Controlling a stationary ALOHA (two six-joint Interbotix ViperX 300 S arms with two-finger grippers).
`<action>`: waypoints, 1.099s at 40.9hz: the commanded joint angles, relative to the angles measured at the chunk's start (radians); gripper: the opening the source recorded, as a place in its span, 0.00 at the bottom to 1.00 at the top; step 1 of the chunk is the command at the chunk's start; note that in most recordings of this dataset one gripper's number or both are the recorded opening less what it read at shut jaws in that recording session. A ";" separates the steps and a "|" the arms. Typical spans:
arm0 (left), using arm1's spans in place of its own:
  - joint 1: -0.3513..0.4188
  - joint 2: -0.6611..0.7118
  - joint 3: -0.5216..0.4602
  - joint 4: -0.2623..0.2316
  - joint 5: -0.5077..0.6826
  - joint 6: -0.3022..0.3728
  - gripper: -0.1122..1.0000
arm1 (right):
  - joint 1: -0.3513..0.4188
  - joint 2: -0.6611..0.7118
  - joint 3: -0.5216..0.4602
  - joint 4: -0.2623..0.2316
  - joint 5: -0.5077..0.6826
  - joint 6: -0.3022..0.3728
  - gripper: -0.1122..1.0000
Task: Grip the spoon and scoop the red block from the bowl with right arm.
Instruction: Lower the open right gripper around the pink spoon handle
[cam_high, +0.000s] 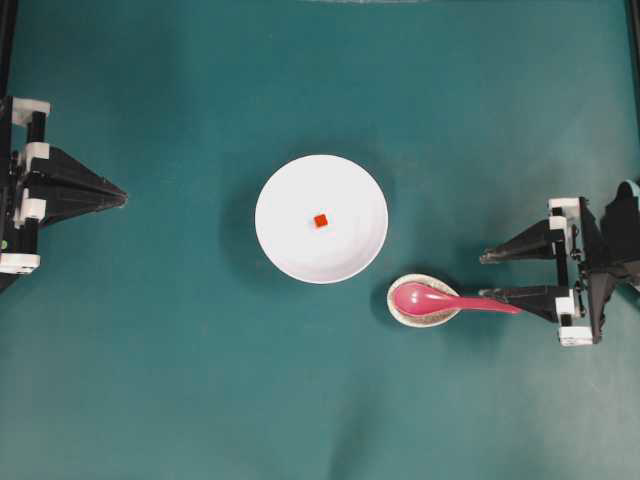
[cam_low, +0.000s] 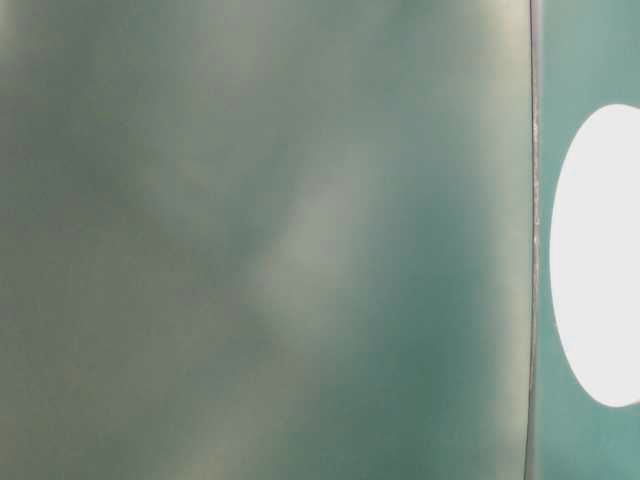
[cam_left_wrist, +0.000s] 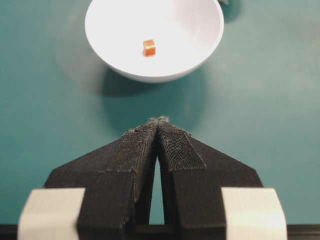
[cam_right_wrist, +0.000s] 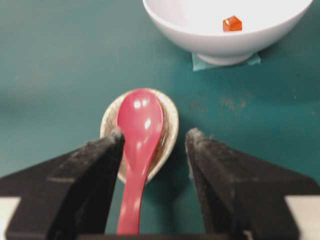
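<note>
**Right gripper spread wide around the spoon handle, nothing gripped**

Black fingers fill the bottom of my right wrist view: the right gripper (cam_right_wrist: 154, 137) stands wide apart, one finger on each side of the spoon's handle. I see a gap on the right side of the handle; on the left the finger sits just beside it, and I cannot tell whether it touches. Nothing is clamped.

Going by size, the green table (cam_high: 150, 380) covers every view. On it, the bowl (cam_high: 321, 218) sits near the middle of the overhead frame, white and round, well apart from both arms. In the right wrist view it lies at the top right of the frame, resting on a patch of teal tape (cam_right_wrist: 200, 62).

My left gripper (cam_high: 122, 196) is at the left edge of the overhead frame; its wrist view shows the fingertips pressed together with nothing between them, pointing at the bowl.

Lower right of the bowl, just beside its rim, lies the speckled dish (cam_high: 424, 300). The spoon (cam_high: 440, 298) rests with its scoop in that dish and its handle reaching right, out over the dish edge, between the right gripper's fingers.

Smallest of all, the red block (cam_high: 320, 221) sits alone at the centre of the bowl's floor.

The table-level view is a blur of green with a white oval at its right edge.
</note>
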 joint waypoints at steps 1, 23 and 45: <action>0.002 0.008 -0.009 0.003 -0.003 0.002 0.10 | 0.015 0.012 -0.009 0.005 -0.012 0.014 0.62; 0.002 0.008 -0.005 0.002 -0.002 0.002 0.10 | 0.097 0.164 -0.041 0.040 -0.026 0.061 0.62; 0.003 0.008 -0.005 0.002 0.009 0.002 0.10 | 0.140 0.272 -0.038 0.052 -0.098 0.080 0.62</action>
